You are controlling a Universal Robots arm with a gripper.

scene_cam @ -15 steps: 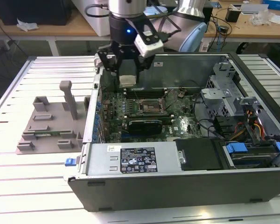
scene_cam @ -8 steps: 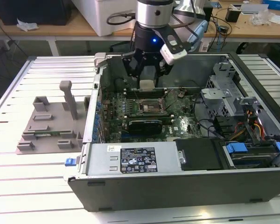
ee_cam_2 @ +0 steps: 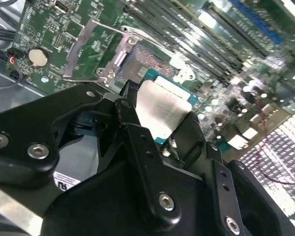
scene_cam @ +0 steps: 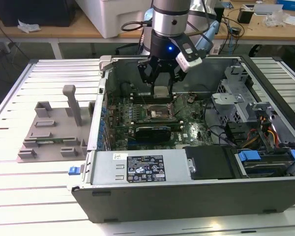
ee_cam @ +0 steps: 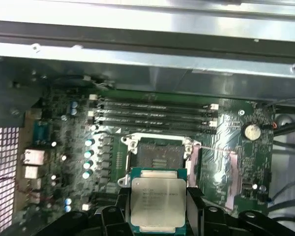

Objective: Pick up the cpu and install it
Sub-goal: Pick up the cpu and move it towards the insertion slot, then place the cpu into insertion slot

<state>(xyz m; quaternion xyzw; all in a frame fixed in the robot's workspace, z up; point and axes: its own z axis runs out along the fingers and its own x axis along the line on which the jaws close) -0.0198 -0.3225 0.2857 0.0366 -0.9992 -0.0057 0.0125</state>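
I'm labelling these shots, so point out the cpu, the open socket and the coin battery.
cpu [ee_cam: 157,199], first wrist view, centre of metal top.
socket [ee_cam: 160,156], first wrist view, middle of contact bed.
coin battery [ee_cam: 251,131], first wrist view, round face.

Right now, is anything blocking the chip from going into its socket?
No, nothing visible is. The claw holds the cpu above the socket, which is open and empty, with its metal lid swung aside.

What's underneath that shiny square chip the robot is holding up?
Below the cpu lies the empty socket on the green motherboard, its metal latch frame swung open. The chip's underside and the board directly behind it are covered.
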